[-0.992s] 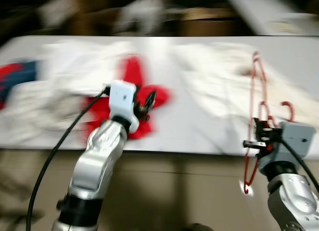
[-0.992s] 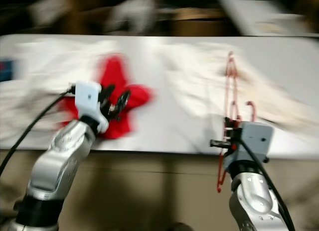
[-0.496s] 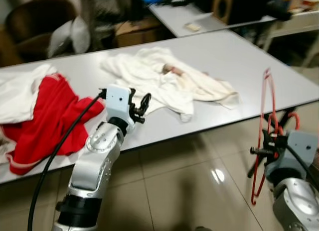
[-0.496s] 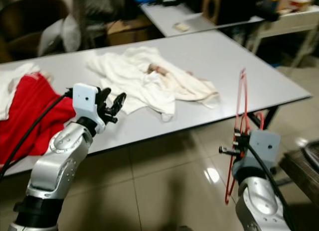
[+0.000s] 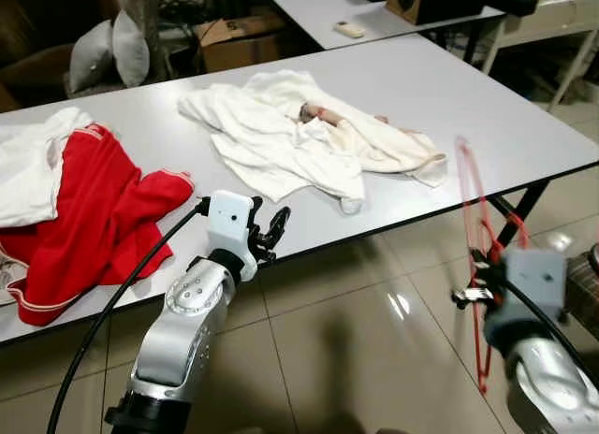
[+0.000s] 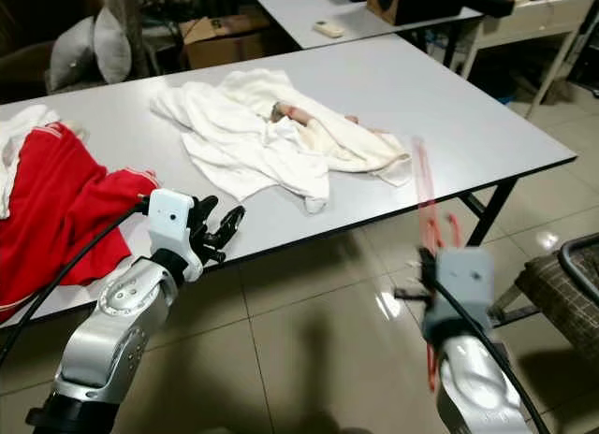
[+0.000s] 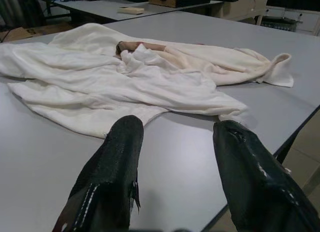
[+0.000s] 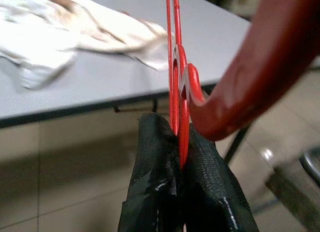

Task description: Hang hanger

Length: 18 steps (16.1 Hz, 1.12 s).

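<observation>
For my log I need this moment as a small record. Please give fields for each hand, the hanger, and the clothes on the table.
left hand: open, holds nothing, raised at the table edge
right hand: shut on the hanger, beside the table over the floor
hanger: red, held about upright, blurred
white clothes: spread on the table, in front of the left hand
red garment: lying on the table, on the robot's left

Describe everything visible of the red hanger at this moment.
The red hanger is thin, glossy, probably plastic. It stands roughly upright, off the floor, in front of the grey table's near edge, touching no clothing. The right gripper is shut on it, its black fingers clamping the narrow red bars. In the right wrist view a thick curved part, likely the hook, arcs close to the camera. In the eye views it is blurred.
</observation>
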Motion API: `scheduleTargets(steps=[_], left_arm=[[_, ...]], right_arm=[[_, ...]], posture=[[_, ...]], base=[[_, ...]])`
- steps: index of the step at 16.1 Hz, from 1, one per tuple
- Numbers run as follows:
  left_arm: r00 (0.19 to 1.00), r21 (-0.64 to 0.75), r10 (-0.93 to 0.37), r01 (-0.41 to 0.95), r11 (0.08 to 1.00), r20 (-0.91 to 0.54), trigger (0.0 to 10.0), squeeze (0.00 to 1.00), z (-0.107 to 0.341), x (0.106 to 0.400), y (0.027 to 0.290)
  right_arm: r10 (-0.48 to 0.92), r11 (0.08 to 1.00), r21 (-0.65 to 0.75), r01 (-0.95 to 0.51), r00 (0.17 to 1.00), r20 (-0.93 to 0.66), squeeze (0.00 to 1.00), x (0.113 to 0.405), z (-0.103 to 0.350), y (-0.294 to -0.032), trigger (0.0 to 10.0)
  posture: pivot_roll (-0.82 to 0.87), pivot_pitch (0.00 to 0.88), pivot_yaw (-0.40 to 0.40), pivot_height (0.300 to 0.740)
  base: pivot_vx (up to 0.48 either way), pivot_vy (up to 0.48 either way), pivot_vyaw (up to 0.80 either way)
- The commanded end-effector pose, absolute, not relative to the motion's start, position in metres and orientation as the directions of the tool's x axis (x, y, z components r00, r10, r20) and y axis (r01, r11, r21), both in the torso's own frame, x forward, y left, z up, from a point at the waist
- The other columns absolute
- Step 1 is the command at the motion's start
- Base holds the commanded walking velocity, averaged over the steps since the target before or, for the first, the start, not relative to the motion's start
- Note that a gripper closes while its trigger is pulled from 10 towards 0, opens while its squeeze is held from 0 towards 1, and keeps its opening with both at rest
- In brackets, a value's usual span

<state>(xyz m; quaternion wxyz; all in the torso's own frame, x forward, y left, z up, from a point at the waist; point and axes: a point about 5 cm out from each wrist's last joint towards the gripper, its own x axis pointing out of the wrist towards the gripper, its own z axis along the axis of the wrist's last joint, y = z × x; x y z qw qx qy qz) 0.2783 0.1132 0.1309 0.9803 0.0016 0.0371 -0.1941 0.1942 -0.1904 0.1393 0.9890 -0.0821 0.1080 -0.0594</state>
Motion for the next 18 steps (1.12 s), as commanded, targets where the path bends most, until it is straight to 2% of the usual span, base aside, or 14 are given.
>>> scheduleTargets(steps=[1,2,3,4,6,8,10,14,18], left_arm=[[0.93,0.02,-0.361,0.363,0.931,-0.072,10.0,0.0,0.13,0.279,0.119],[0.934,0.017,-0.353,0.354,0.935,-0.065,10.0,0.0,0.132,0.279,0.122],[0.94,0.019,-0.333,0.335,0.942,-0.073,10.0,0.0,0.129,0.275,0.126],[0.94,0.028,-0.333,0.336,0.941,-0.078,10.0,0.0,0.126,0.273,0.126],[0.937,0.036,-0.339,0.343,0.939,-0.08,10.0,0.0,0.128,0.27,0.125],[0.942,0.093,-0.325,0.333,0.938,-0.084,10.0,0.0,0.128,0.277,0.128],[0.947,0.085,-0.312,0.318,0.944,-0.081,10.0,0.0,0.129,0.278,0.133],[0.942,0.069,-0.326,0.331,0.941,-0.078,10.0,0.0,0.128,0.279,0.129],[0.955,0.093,-0.289,0.294,0.951,-0.067,10.0,0.0,0.132,0.288,0.137]], right_arm=[[-0.1,0.991,-0.114,0.076,0.971,-0.219,0.0,0.197,0.14,-0.185,10.0],[-0.078,0.996,-0.064,0.066,0.975,-0.208,0.0,0.198,0.144,-0.181,10.0],[-0.029,0.998,-0.067,0.017,0.981,-0.19,0.0,0.195,0.145,-0.179,10.0],[-0.039,0.996,-0.081,0.023,0.979,-0.198,0.0,0.193,0.141,-0.181,10.0],[-0.029,0.998,-0.06,0.018,0.983,-0.182,0.0,0.194,0.143,-0.18,10.0],[0.041,0.997,-0.05,-0.051,0.983,-0.179,0.0,0.2,0.143,-0.177,10.0],[0.082,0.995,-0.04,-0.09,0.98,-0.18,0.0,0.201,0.144,-0.174,10.0],[0.081,0.994,-0.052,-0.092,0.979,-0.185,0.0,0.195,0.142,-0.177,10.0],[0.113,0.991,-0.055,-0.123,0.982,-0.151,0.0,0.198,0.144,-0.172,10.0]], posture=[[-0.1,0.075,0.046,0.74],[-0.1,0.077,0.047,0.74],[-0.09,0.077,0.039,0.74],[-0.09,0.072,0.037,0.74],[-0.08,0.056,0.044,0.74],[-0.07,0.073,0.032,0.74],[-0.09,0.065,0.045,0.74],[-0.09,0.059,0.055,0.74],[-0.1,0.053,0.072,0.74]], base=[[0.0,0.0,-0.78],[0.0,0.0,-0.78],[0.0,0.0,-0.8],[0.0,0.0,-0.48],[0.0,0.0,0.0],[0.0,0.0,0.0],[0.0,0.0,0.0],[0.278,0.0,-0.8],[0.285,0.0,0.0]])
